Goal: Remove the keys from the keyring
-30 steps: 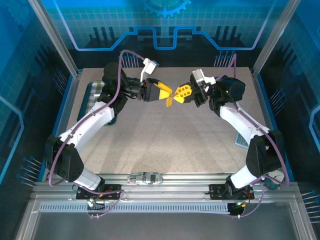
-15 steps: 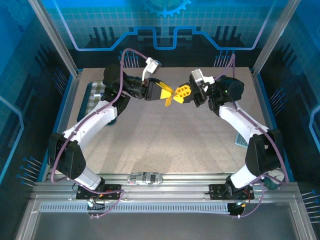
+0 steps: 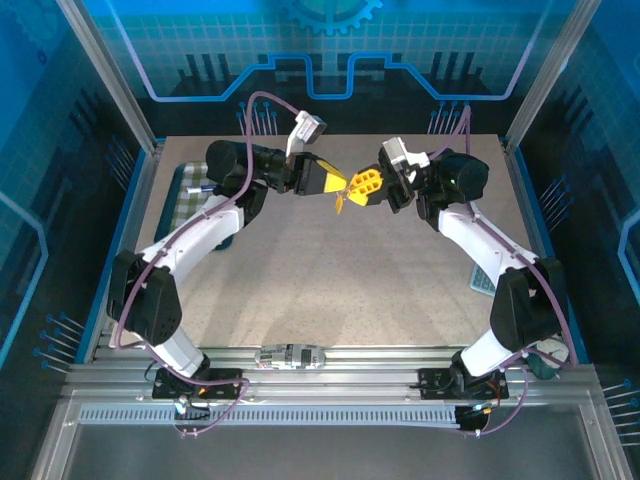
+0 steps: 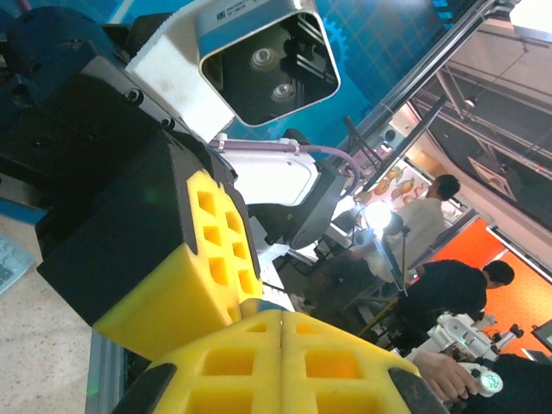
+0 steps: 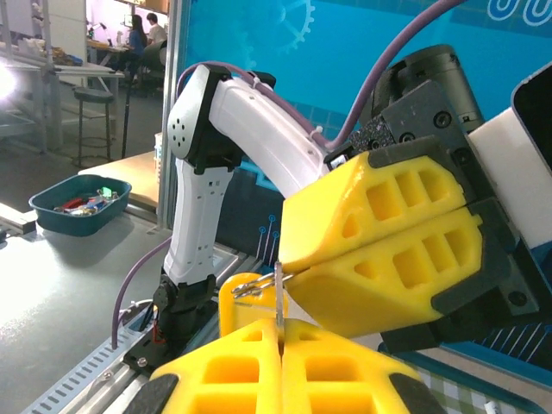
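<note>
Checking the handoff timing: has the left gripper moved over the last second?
Yes. Against the table's back edge, the left gripper has edged right, toward the right gripper, and its jaws have shut.

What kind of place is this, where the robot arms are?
Probably a robotics lab or workshop: robot arms bolted to a table inside blue panels, people working beyond, and a teal bin of bits.

Bare tabletop (image 3: pixel 330 280) below, left gripper (image 3: pixel 338 182) and right gripper (image 3: pixel 356 186) tip to tip, perhaps a tray (image 3: pixel 180 205) far left
</note>
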